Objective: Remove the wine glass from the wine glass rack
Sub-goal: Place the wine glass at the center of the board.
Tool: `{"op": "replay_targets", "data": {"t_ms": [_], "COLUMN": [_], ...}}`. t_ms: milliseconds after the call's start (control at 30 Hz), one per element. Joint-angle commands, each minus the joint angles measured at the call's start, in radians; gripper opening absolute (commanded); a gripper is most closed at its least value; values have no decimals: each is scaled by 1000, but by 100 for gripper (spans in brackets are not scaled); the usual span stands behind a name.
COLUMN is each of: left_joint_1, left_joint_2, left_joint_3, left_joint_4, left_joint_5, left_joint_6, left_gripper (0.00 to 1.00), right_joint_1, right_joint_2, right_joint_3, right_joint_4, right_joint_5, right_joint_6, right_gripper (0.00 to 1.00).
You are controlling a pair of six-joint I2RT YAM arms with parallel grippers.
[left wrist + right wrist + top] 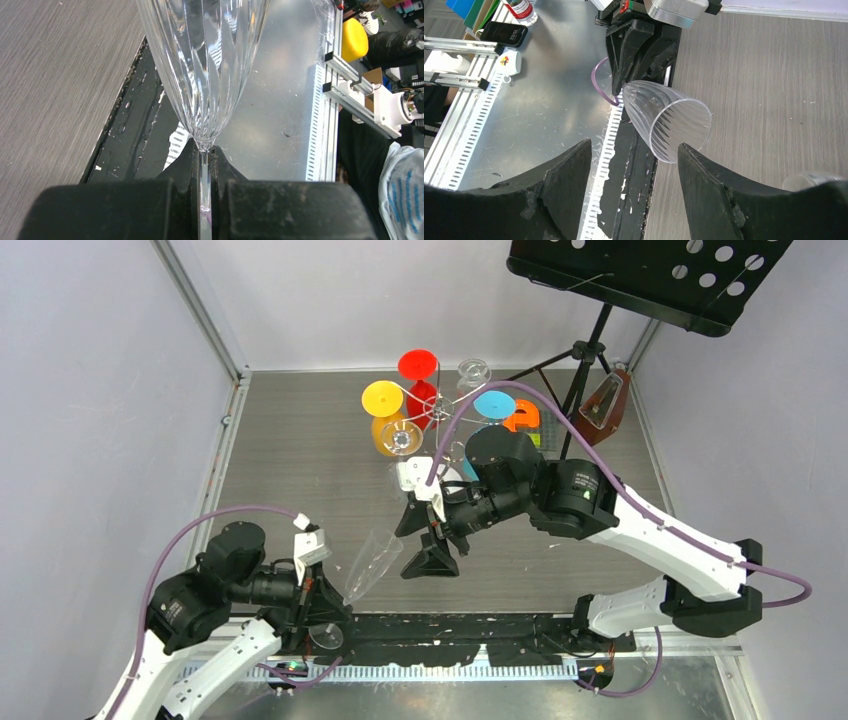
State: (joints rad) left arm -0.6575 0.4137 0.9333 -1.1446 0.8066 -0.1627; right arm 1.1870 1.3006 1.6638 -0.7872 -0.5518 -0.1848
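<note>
Left gripper (pixel 205 167) pinches the wine glass (pixel 202 65) by its stem; right gripper (pixel 634 147) gapes empty. Grip firmly and set it down upright, clear of the wine glass rack (pixel 437 405) at twelve o'clock.

The wine glass (pixel 372 562) (pixel 205 65) (pixel 669 120) is clear, with a ribbed, tapering bowl. It is off the rack and tilted above the near left part of the table (pixel 300 460), its open mouth pointing up and toward the middle, and its thin stem is pinched between the fingers of the left gripper (pixel 318 595) (pixel 205 156). Well apart from it, at the far middle of the table, stands the wine glass rack (pixel 437 405), a shiny chrome wire stand whose arms carry a yellow glass (pixel 383 400), a red glass (pixel 417 365) and a blue glass (pixel 494 405), hung with their round feet up.
</note>
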Motion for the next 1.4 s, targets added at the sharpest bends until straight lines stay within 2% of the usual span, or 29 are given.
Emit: {"op": "replay_targets", "data": {"t_ms": [0,433,633,833,1300,1367], "left_joint_1": [-17,-21,-21,-21,-21,-21], "left_joint_2": [-3,-14,-19,-18,-6,-6], "left_joint_3": [25,23,24,29,40,43], "left_joint_4": [1,1,-1,-1,6,9], "left_joint_5": [-30,-31,-34,-35,-41,-44], "left_joint_6": [26,26,26,25,23,23], "left_gripper": [0,0,0,0,0,0], "right_joint_1": [-5,-7,-7,-7,-7,-8], "right_joint_2": [7,60,76,80,84,84], "right_joint_3": [22,21,19,8,-39,-44], "right_joint_4": [37,68,78,103,159,163], "right_joint_5": [-52,-112,-147,-184,-229,-234], "right_joint_6": [3,30,45,64,104,106], "right_gripper": [68,54,40,30,25,22]}}
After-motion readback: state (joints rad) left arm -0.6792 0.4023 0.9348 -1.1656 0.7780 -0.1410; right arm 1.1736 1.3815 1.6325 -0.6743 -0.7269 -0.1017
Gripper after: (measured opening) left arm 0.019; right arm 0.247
